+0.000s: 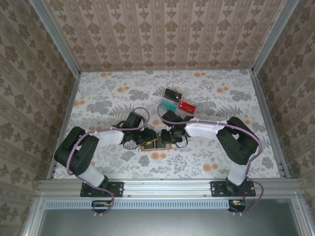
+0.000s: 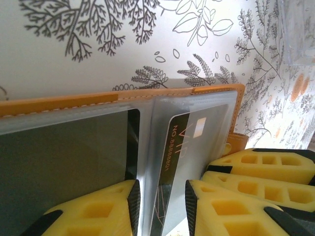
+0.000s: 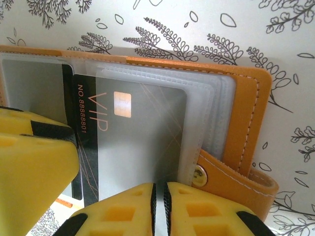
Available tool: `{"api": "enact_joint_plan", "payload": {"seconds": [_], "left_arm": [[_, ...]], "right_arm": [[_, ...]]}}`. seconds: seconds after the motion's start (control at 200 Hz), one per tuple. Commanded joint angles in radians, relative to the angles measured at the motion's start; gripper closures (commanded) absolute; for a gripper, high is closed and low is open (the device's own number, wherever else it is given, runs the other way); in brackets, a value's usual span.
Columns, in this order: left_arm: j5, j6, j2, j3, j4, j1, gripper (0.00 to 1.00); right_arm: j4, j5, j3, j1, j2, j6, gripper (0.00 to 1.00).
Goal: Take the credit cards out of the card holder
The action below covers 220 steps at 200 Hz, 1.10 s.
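Right gripper (image 3: pixel 158 209) nearly closed, pinching pocket leaf (image 3: pixel 198 123) bearing VIP card (image 3: pixel 142 132); left gripper (image 2: pixel 161 206) spread astride same leaf. Card holder (image 1: pixel 151 145) open, near centre; open table (image 1: pixel 108 98) left, right. Left arm (image 1: pixel 81 147), right arm (image 1: pixel 238 140) elbows out, wrists meeting.

1. The worktop (image 1: pixel 98 98) is white, printed with grey leaves and orange blossoms; the walls (image 1: pixel 167 29) carry a beige-brown damask pattern.
2. The card holder (image 3: pixel 246 113) is orange with pale stitching; its pockets (image 3: pixel 219 113) are cloudy grey-clear; its snap (image 3: pixel 199 175) is brassy.
3. The VIP card (image 3: pixel 133 142) is black with coppery lettering and thin coppery lines.
4. The loose cards: a black card (image 1: pixel 173 93); a teal card (image 1: pixel 169 105); a red card (image 1: pixel 187 105) with pale markings.
5. The left fingers (image 2: pixel 93 211) and right fingers (image 3: pixel 118 214) are yellow with black pads.
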Motion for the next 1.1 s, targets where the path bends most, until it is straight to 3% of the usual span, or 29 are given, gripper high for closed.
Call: {"api": "enact_joint_plan", "payload": {"seconds": [0.0,0.44,0.765,1.095], "left_arm": [[0.036,-0.002,0.021,-0.013,0.026,0.006,0.66],[0.076,0.155,0.031,0.03,-0.093,0.047,0.62],[0.138,0.202,0.106,0.038,-0.027,0.058,0.74],[0.187,0.201,0.108,0.037,0.01,0.059,0.8]], "right_arm": [[-0.043,-0.017,0.006,-0.002,0.035,0.014,0.82],[-0.069,0.003,0.011,-0.003,0.05,-0.014,0.82],[-0.064,0.0,0.005,-0.003,0.049,-0.026,0.84],[-0.065,-0.002,0.002,-0.004,0.057,-0.026,0.85]]}}
